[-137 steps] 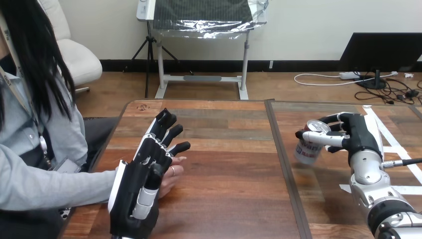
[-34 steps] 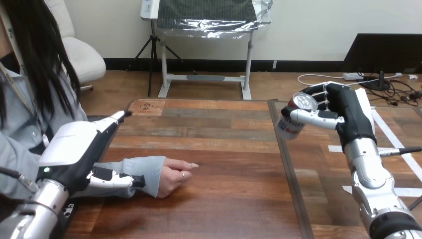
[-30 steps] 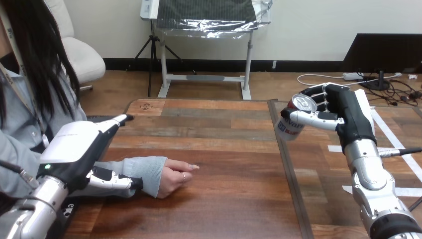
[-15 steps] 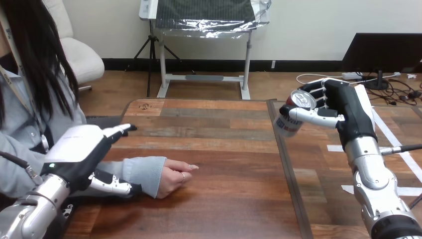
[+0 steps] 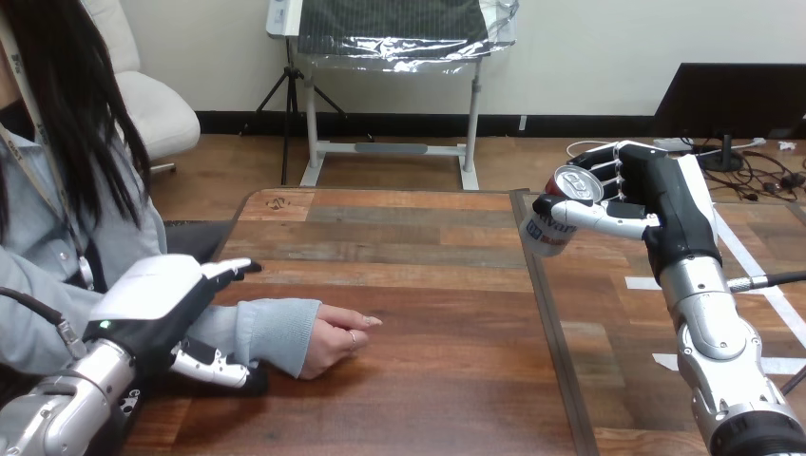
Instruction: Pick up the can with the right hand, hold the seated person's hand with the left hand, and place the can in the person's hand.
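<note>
The right robot hand [image 5: 656,204] is closed round a small aluminium drink can [image 5: 551,226] with a silver top and white, red and blue print. It grips the can's side wall and holds it tilted in the air, well clear of the brown wooden worktop [image 5: 428,380].

Such a can is likely thin-walled and smooth. It would be light if empty and noticeably heavier if full, and the view does not settle which. A hard squeeze would dent it, and a loose one could let it slide. A firm wrap round the middle of the wall, as here, seems the sound hold, and it leaves the bottom end free to meet a palm.

Far to the left of that robot hand and lower down, the person's hand [image 5: 335,337] rests on the worktop, loosely curled and not turned palm up. The left robot hand [image 5: 157,299] lies over the pale blue sleeve [image 5: 271,332] behind that hand. It does not yet clasp the forearm.

Bare worktop lies between the can and the person's hand, crossed by a dark seam [image 5: 546,323], so nothing appears to block the way. A white tape strip [image 5: 639,283] lies flat below the right robot hand.
</note>
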You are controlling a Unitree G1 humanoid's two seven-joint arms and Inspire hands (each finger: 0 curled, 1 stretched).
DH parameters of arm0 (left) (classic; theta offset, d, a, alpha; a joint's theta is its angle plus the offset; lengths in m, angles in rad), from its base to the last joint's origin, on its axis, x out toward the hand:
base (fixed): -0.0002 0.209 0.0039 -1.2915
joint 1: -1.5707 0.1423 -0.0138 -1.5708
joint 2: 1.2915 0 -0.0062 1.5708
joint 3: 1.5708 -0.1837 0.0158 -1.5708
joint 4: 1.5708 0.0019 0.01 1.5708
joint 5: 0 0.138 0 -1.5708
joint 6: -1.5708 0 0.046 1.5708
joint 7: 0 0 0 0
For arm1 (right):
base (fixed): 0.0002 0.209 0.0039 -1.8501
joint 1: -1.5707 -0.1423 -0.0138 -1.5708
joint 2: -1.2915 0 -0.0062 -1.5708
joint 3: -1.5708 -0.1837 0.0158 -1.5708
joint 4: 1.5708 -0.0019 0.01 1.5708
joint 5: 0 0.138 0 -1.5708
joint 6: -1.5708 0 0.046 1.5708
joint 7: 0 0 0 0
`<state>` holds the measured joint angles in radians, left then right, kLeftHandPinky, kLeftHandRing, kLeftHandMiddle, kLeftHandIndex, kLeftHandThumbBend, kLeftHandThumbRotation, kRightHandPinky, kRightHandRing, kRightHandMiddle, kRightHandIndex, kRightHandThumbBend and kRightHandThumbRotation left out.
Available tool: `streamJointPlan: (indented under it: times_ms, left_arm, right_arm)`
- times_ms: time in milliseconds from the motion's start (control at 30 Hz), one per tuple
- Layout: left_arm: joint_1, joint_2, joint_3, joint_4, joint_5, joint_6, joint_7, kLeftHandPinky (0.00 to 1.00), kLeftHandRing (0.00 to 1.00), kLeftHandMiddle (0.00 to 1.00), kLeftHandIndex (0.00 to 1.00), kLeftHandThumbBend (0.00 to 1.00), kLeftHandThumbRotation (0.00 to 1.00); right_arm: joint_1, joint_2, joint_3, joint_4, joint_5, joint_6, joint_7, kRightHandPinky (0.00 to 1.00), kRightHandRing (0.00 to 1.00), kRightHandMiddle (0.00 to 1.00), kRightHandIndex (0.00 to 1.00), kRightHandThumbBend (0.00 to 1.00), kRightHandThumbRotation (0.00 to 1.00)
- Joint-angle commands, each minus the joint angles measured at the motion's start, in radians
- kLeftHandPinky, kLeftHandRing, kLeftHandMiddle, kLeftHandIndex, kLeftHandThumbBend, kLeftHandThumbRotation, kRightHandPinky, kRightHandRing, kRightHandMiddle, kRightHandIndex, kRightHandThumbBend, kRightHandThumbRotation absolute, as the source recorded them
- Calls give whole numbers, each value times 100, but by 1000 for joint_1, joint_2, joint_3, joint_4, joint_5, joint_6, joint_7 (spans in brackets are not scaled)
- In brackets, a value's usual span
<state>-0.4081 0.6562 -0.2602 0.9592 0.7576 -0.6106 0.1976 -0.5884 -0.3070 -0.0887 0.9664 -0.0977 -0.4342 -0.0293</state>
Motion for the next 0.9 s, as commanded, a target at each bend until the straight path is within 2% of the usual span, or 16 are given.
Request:
streamJointPlan:
  times_ms: [0,67,500,867]
  left_arm:
    - [-103,25,-34,27,15,-15,31,77,82,86,87,100,43]
    - [-110,24,-44,39,21,-29,44,77,82,85,87,100,42]
    - [-157,0,-106,93,50,-5,48,70,77,80,83,100,36]
    - [-178,-9,-134,114,31,-19,30,63,68,73,75,100,23]
  right_arm:
    - [-37,-13,-13,-71,15,-6,-1,39,42,47,49,78,0]
    - [-35,-14,-12,-75,15,-5,1,39,42,47,49,78,0]
    - [-14,-3,-8,-128,18,17,6,39,42,47,49,78,0]
    - [-5,-1,-3,-153,16,19,16,39,42,47,49,77,0]
